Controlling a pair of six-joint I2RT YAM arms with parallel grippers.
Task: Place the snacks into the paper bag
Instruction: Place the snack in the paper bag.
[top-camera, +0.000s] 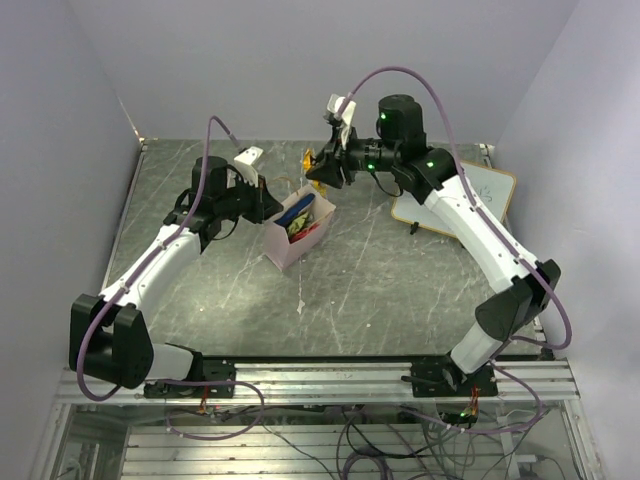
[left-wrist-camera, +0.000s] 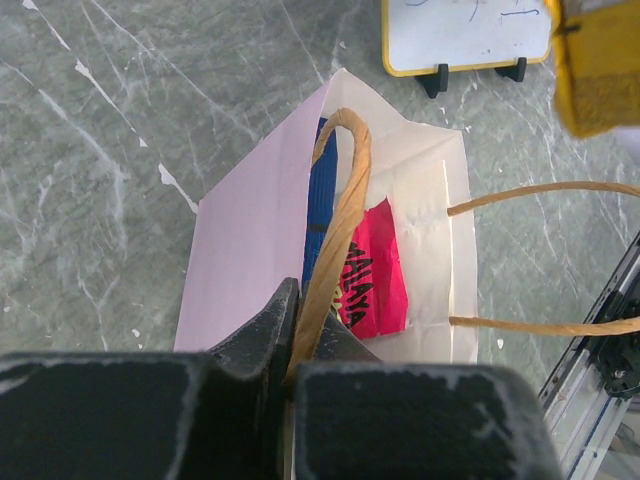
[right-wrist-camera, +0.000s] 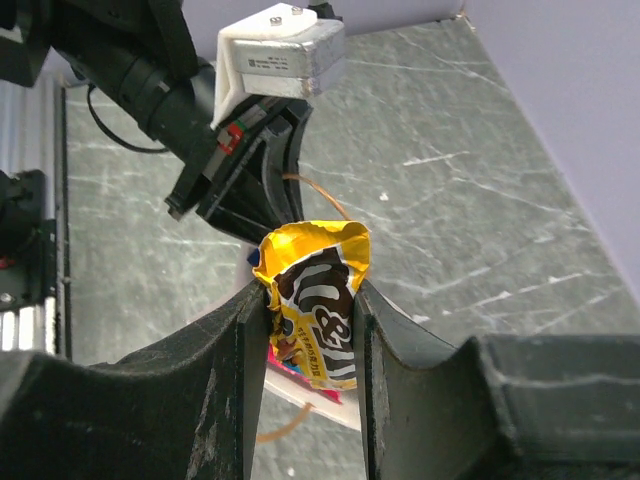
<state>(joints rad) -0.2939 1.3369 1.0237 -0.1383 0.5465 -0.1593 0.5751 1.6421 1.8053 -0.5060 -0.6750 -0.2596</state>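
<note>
- Pale pinkish paper bag (top-camera: 297, 228) stands upright near the middle of the grey stone-patterned table (top-camera: 380, 300) in the top view, mouth open, with packets showing inside.
- The left gripper (top-camera: 264, 198) sits at the bag's 10 o'clock, right against its rim. From this view I cannot tell how its fingers stand.
- The right gripper (top-camera: 320, 172) hangs in the air at the bag's 12 to 1 o'clock, and the yellow M&M's packet (top-camera: 309, 158) sticks out from its tip.
- A white board (top-camera: 455, 198) with a yellow frame lies at the bag's 3 o'clock, well apart from it.
- In the left wrist view the left fingers are pinched together on one brown twisted handle (left-wrist-camera: 338, 210), which arches up over the bag's mouth towards 12 o'clock.
- The second handle (left-wrist-camera: 540, 255) loops out towards 3 o'clock, free of any grip.
- Inside the bag a blue packet (left-wrist-camera: 320, 185) stands along the 9 o'clock wall, and a pink-red packet (left-wrist-camera: 375, 280) lies just beside it.
- The yellow packet shows at the 1 o'clock corner, above the bag and not in it.
- In the right wrist view the two dark fingers (right-wrist-camera: 240, 380) clamp the M&M's packet by its sides, its crumpled top edge pointing to 12 o'clock.
- The left gripper is at 11 o'clock behind the packet. A strip of the bag's pale edge shows at 6 o'clock under it.
</note>
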